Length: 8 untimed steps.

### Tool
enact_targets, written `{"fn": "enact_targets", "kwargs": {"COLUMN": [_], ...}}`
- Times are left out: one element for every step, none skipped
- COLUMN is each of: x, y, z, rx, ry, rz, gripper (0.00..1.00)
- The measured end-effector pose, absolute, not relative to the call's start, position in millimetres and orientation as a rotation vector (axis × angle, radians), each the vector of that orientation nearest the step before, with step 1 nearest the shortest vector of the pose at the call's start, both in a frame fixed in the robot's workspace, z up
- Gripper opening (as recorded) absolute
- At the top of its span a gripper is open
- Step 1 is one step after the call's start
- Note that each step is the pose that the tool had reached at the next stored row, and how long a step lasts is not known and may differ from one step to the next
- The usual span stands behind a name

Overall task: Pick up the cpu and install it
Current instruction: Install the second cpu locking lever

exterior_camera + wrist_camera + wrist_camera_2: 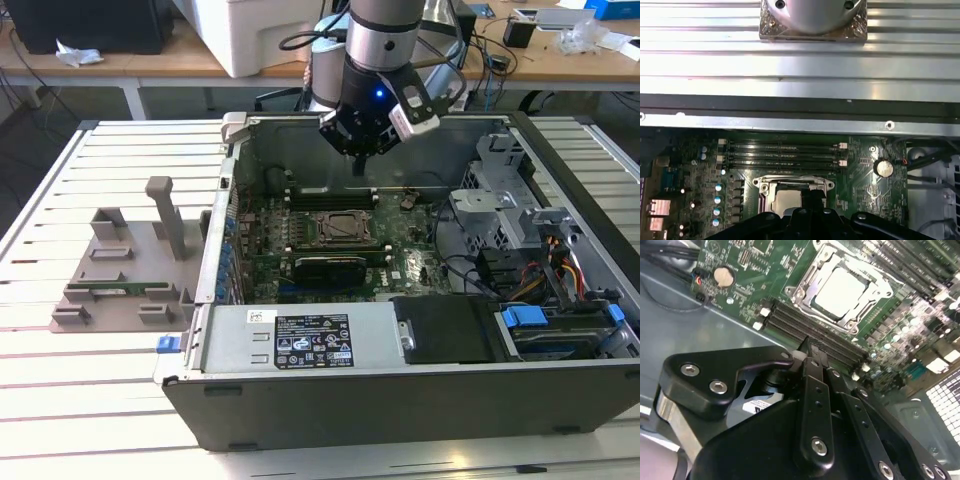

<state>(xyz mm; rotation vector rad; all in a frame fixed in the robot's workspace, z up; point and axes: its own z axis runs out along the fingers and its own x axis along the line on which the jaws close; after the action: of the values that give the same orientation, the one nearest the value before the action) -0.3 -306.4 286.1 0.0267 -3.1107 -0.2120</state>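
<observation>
Inside the open computer case, the cpu sits in its socket; the gripper, fingers closed and empty, hovers above.

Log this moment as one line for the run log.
cpu: seated in socket | end effector: above motherboard, holding nothing

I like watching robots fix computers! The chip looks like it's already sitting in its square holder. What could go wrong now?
Maybe these:
1. The claw hangs close above the motherboard. If it dips, it might scrape the memory slots beside the socket.
2. The cpu lies in the socket; whether it sits perfectly flat can't be told, and a tilted chip could get damaged.
</observation>
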Motion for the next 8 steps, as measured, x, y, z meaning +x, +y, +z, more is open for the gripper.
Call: {"fn": "enact_targets", "kwargs": {"x": [-0.3, -0.3, -0.3, -0.3, -0.3, -0.3, -0.3, -0.3], "y": [-306.6, -308.6, -310.9, -314.4, -316.1, -317.6, -319.5, -321.0], "z": [286.0, 285.9, 285.8, 285.6, 285.5, 285.3, 285.2, 285.1], "rx": [0.027, 0.027, 0.027, 0.027, 0.027, 0.027, 0.027, 0.027], "ry": [-3.111, -3.111, -3.111, -3.111, -3.111, -3.111, -3.111, -3.111], "rz": [-0.212, -0.209, -0.204, -0.2, -0.199, -0.199, -0.199, -0.199], "gripper": [0.11, 0.11, 0.11, 0.11, 0.11, 0.11, 0.11, 0.11]}}
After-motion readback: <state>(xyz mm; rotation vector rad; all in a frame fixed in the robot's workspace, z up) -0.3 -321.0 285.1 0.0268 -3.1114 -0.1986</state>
